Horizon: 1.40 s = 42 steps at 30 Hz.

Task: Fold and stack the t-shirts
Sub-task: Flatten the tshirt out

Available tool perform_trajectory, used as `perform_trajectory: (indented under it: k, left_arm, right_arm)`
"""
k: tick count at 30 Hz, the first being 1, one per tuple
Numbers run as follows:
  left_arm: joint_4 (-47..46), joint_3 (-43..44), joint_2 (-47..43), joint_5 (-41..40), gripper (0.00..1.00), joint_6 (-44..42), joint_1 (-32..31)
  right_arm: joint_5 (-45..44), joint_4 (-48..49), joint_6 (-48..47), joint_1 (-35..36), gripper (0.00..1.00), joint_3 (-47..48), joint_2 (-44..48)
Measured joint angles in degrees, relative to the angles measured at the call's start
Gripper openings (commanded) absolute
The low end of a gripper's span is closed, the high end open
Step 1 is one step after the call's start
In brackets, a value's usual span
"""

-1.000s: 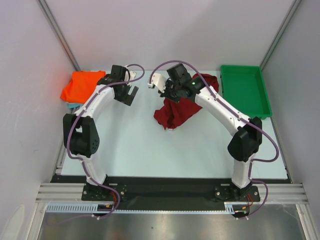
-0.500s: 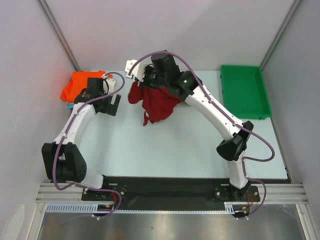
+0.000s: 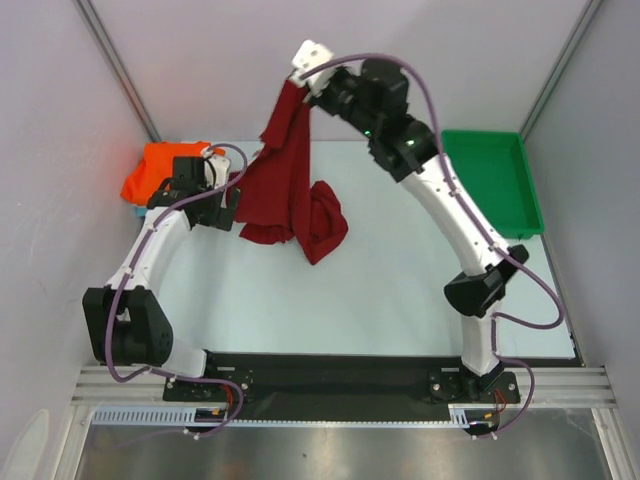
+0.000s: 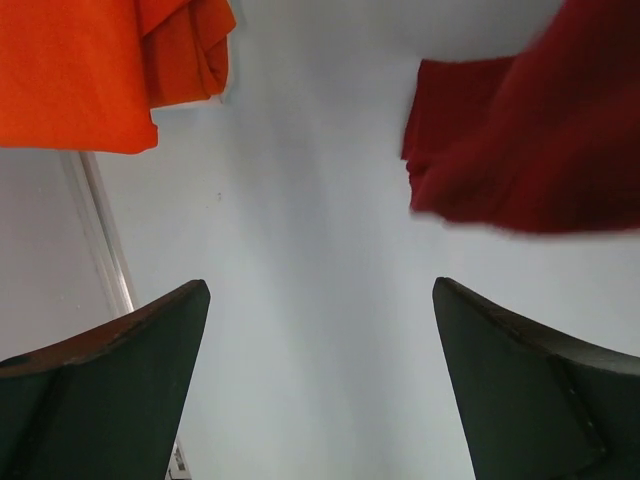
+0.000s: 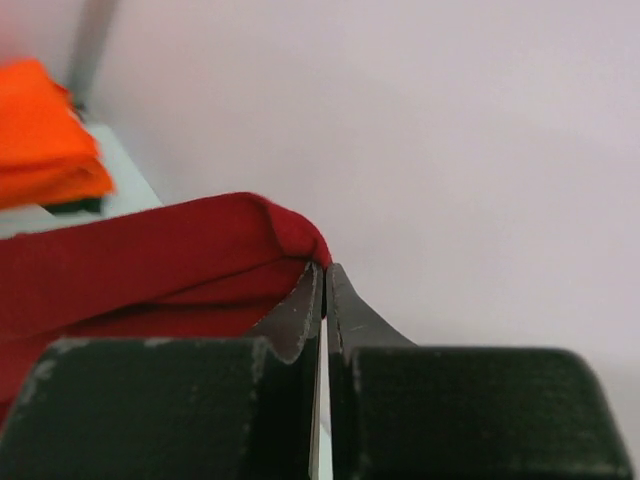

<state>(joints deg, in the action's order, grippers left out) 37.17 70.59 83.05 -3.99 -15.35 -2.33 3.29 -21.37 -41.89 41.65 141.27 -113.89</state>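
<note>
The right gripper (image 3: 299, 84) is pinching the maroon t-shirt (image 3: 288, 185) by 1 edge and holding it high, so the cloth is hanging below it, with the low end bunching on the surface (image 3: 400, 290). The left gripper (image 3: 227, 212) is hovering with jaws wide beside that cloth, and the orange t-shirt (image 3: 158, 172) is lying at its other side. Spreading seems to be in hand; the next move is likely catching a 2nd corner.

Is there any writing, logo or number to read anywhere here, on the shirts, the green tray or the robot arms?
There is no readable text in any view.
The maroon t-shirt and the orange t-shirt show no print.
The green tray shows no label.
The left arm and the right arm show no brand or number that can be read.
</note>
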Motion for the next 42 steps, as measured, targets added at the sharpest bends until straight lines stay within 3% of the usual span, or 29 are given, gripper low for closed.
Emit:
perform_trajectory:
  k: [3, 9, 13, 16, 20, 30, 32, 34, 36, 38, 40, 42]
  left_arm:
    - [0.0, 0.3, 1.2, 0.4, 1.00, 0.7, 0.0]
    - [0.3, 1.6, 4.0, 2.5, 1.00, 1.9, 0.1]
    - [1.4, 3.2, 7.2, 9.0, 0.99, 2.1, 0.1]
    - [2.5, 5.6, 12.3, 14.4, 0.97, 2.7, 0.1]
    - [5.8, 13.3, 22.7, 19.2, 0.96, 2.9, -0.3]
    - [9.5, 34.4, 41.6, 20.8, 0.93, 2.7, -0.3]
    - [9.8, 36.3, 43.6, 20.7, 0.88, 2.6, -0.4]
    - [10.3, 37.7, 45.3, 20.7, 0.75, 2.3, -0.4]
    - [10.4, 38.7, 46.9, 20.8, 0.73, 1.8, -0.5]
    - [10.7, 38.8, 47.9, 21.0, 0.65, 1.5, -0.6]
    - [11.1, 38.9, 48.7, 21.6, 0.49, 1.3, -0.6]
    - [11.8, 38.9, 49.2, 23.5, 0.42, 0.9, -0.7]
  right_arm:
    - [-0.3, -0.1, 2.7, -8.0, 0.00, -9.4, 5.8]
    - [-1.6, -2.0, 6.0, -21.5, 0.00, -46.1, 25.9]
    - [-0.8, -5.9, 6.6, -23.7, 0.00, -62.7, 34.9]
    - [0.9, -8.3, 7.3, -22.8, 0.00, -69.9, 38.3]
    - [2.9, -8.9, 9.0, -21.6, 0.00, -73.1, 38.7]
    - [5.2, -8.8, 10.4, -20.3, 0.00, -74.9, 40.5]
    - [5.2, -8.7, 10.4, -20.3, 0.00, -74.9, 40.6]
    - [5.2, -8.7, 10.4, -20.3, 0.00, -74.9, 40.6]
    - [5.2, -8.5, 10.4, -20.3, 0.00, -74.9, 40.6]
    - [5.1, -8.2, 10.4, -20.3, 0.00, -74.9, 40.5]
    - [5.0, -7.7, 10.4, -20.3, 0.00, -74.9, 40.3]
    - [4.8, -7.1, 10.4, -20.4, 0.00, -74.9, 39.8]
